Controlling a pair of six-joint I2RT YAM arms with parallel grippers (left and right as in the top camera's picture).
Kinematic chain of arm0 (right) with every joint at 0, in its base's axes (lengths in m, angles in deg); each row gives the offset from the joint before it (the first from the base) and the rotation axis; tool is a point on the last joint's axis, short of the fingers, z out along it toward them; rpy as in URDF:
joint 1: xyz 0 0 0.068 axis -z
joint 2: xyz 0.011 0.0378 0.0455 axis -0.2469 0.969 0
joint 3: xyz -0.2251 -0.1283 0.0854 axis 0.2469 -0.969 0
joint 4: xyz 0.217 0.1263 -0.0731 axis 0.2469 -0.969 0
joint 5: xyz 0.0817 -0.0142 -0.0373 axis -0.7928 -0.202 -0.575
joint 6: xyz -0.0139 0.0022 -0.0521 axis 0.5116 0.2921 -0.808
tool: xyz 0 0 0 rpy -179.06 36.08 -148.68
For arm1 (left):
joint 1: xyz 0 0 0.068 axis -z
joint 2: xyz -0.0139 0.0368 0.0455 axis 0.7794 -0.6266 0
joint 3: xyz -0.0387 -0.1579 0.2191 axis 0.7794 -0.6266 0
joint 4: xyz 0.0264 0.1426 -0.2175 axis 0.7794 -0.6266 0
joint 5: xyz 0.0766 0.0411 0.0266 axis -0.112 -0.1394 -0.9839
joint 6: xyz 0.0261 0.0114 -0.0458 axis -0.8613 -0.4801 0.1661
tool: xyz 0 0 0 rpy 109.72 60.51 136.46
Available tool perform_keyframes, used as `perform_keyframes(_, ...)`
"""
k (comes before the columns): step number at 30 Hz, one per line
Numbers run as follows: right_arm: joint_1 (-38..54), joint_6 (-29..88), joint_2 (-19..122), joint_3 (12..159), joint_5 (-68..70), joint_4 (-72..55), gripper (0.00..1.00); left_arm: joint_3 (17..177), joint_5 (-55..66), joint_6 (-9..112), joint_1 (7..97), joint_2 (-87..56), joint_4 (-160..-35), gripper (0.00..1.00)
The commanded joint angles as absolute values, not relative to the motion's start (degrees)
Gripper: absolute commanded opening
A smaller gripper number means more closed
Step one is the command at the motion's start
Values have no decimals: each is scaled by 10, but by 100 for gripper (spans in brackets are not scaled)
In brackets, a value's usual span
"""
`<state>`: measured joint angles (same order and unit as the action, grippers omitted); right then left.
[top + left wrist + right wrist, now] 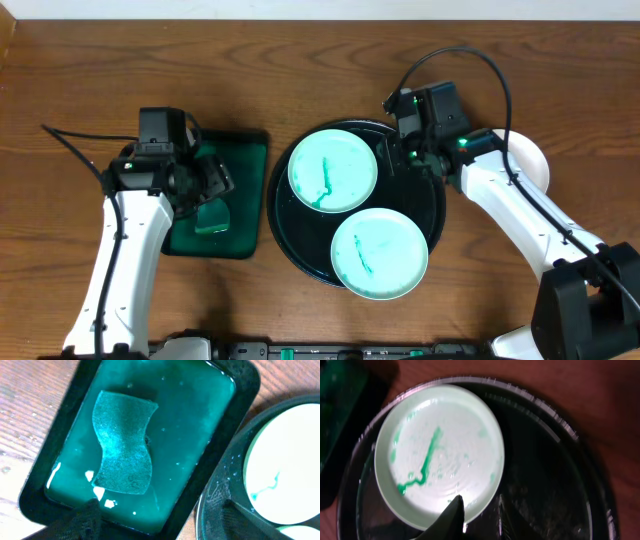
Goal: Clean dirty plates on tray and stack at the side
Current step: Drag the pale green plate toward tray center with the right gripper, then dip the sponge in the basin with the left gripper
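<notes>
Firstly, the left gripper (160, 527) has its two dark fingers (85, 520) far apart, and there is nothing between them; it holds no object. Under it lies a sponge (122, 445), flat, with wavy sides and a rough, grainy face, soaked in teal liquid. Scattered drops wet the green tray (245, 390), which is rectangular with rounded corners and a dark shiny rim.

The right gripper (479, 505) has its fingers only a little apart, and nothing is between them either. One fingertip (454, 510) overlaps the edge of the upper plate (440, 450); whether it touches, I cannot tell. This plate is round, pale mint and wet, with a thin teal streak. It sits at 11 o'clock in the black tray (550, 460), which is round and glossy, with a raised rim and small drops.

The overhead view shows more. The lower plate (379, 253) is at 5 o'clock in the black tray, also smeared, and its edge reaches over the rim. A third plate (535, 160), white, rests on the table (80, 70) at 3 o'clock from the black tray, partly behind the right arm. The table is brown wood with clear grain, and a pale wall (300, 8) runs along 12 o'clock. Only the left wrist view shows water drops on the wood beside the green tray.
</notes>
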<state>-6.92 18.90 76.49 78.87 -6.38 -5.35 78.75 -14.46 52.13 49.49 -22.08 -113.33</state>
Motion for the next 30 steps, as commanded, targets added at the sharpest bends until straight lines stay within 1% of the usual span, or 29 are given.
perform_keyframes(1, -81, 174, 767, 791, -62, -61, 21, 762, -199, 543, 498, -259, -1135, 65)
perform_keyframes(3, -84, 174, 767, 791, -62, -62, 21, 757, -264, 576, 497, -288, -1133, 61)
perform_keyframes(5, -86, 174, 767, 791, -62, -63, 21, 757, -289, 579, 497, -322, -1117, 59)
perform_keyframes(8, -90, 174, 767, 791, -62, -64, 20, 757, -288, 574, 497, -376, -1076, 59)
perform_keyframes(11, -91, 176, 767, 791, -62, -64, 20, 757, -279, 575, 497, -426, -1049, 52)
perform_keyframes(14, -91, 176, 767, 791, -62, -64, 17, 757, -269, 572, 497, -468, -1028, 50)
perform_keyframes(16, -91, 176, 767, 791, -61, -64, 15, 757, -269, 570, 497, -487, -1017, 41)
perform_keyframes(17, -91, 176, 767, 791, -57, -64, 15, 757, -269, 570, 497, -492, -1015, 31)
perform_keyframes(18, -91, 177, 767, 791, -51, -64, 13, 757, -269, 570, 497, -495, -1015, 13)
perform_keyframes(19, -91, 179, 767, 791, -43, -64, 12, 757, -268, 570, 497, -494, -1017, 7)
perform_keyframes(23, -90, 205, 767, 791, -1, -64, 8, 774, -251, 570, 497, -472, -1049, 7)
perform_keyframes(26, -90, 251, 767, 791, 61, -67, 4, 795, -250, 570, 497, -438, -1088, 7)
perform_keyframes(28, -90, 283, 767, 791, 102, -70, 4, 804, -249, 570, 497, -405, -1109, 7)
perform_keyframes(30, -90, 291, 768, 791, 118, -70, 4, 809, -249, 570, 497, -369, -1123, 7)
